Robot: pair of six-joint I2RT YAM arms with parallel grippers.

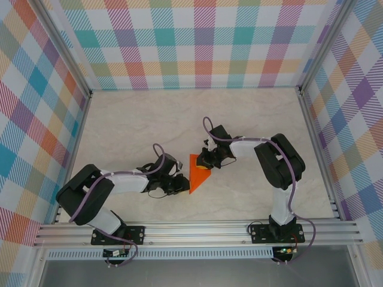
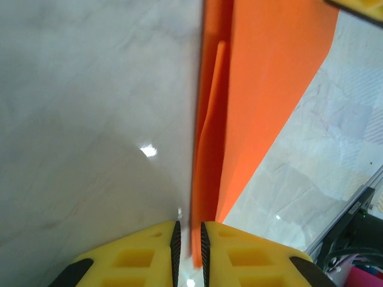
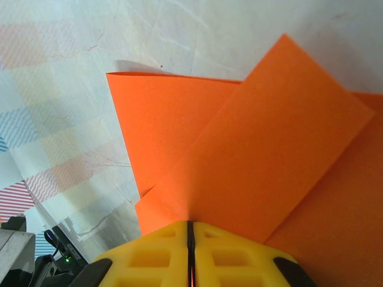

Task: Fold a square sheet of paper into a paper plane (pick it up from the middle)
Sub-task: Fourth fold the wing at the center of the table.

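Pale marbled counter (image 1: 149, 119): folded orange paper (image 1: 195, 176) lies at centre between both arms. Left tool (image 2: 188, 230) pinches its edge, jaws nearly closed; right tool (image 3: 190, 226) clamped tight on a flap.

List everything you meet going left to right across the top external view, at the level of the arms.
left arm → left end effector → orange paper → right end effector → right arm

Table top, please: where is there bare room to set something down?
The back of the table, along the checked wall, is bare, as is its right edge. Crowded at front centre, where the left hand and right hand pinch the orange paper.
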